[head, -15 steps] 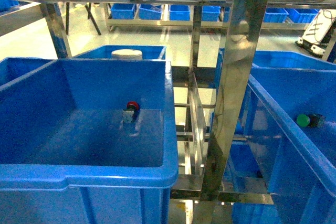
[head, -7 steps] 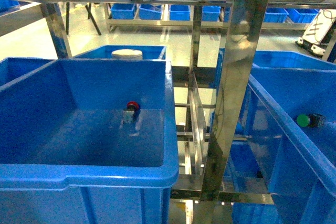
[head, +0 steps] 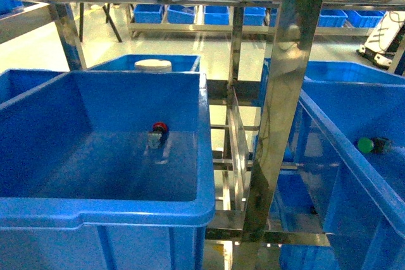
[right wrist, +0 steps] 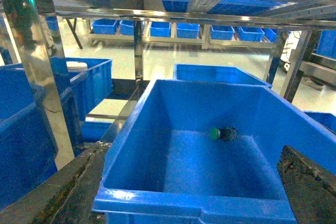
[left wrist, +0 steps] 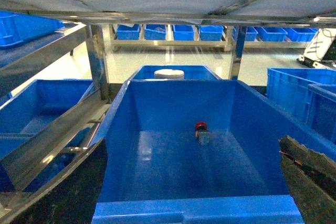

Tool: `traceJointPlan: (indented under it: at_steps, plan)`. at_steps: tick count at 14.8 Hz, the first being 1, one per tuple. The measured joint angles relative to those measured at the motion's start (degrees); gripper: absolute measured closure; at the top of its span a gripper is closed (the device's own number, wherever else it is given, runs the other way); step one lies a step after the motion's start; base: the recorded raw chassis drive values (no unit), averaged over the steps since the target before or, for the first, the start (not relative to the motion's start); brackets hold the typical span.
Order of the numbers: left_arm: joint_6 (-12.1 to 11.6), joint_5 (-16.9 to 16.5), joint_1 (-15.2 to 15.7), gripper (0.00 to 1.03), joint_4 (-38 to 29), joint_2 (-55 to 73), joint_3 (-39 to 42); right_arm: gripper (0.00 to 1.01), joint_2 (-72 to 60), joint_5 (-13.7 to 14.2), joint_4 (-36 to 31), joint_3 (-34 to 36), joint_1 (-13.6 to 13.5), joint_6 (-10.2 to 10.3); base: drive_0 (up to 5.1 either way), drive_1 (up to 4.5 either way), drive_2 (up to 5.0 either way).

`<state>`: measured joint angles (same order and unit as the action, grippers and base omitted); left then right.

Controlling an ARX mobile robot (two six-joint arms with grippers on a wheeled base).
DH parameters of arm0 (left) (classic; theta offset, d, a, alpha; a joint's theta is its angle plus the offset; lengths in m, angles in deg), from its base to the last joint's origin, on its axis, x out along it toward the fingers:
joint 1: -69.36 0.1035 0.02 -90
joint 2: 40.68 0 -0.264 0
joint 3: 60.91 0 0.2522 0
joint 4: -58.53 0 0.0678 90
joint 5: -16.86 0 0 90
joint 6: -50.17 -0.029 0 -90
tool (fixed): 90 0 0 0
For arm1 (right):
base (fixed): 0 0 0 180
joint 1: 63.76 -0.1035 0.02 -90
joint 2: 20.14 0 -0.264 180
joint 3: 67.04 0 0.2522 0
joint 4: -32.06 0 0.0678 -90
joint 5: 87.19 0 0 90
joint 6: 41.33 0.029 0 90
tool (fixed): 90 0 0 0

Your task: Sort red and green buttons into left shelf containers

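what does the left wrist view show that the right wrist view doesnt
Only the left wrist view shows the red button, lying on the floor of its deep blue bin near the back wall.

Only the right wrist view shows the green button, lying on its side on the floor of a different blue bin.

Both share the steel shelf frame, a white round lid in a bin behind, and rows of small blue trays across the aisle. Both show a claw's fingertips.

Bright overhead light glares off the far floor and steel shelf posts, while every view looks soft and blue-tinted.
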<state>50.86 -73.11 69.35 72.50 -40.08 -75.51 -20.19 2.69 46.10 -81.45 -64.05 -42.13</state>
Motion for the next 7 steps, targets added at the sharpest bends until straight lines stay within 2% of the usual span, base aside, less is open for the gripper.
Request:
traceJointPlan:
  at_steps: [7]
  plan:
    - [-0.02, 0.00, 0.00, 0.05, 0.00, 0.00, 0.00, 0.03, 0.00, 0.00, 0.00, 0.00, 0.00, 0.00, 0.0, 0.00, 0.0]
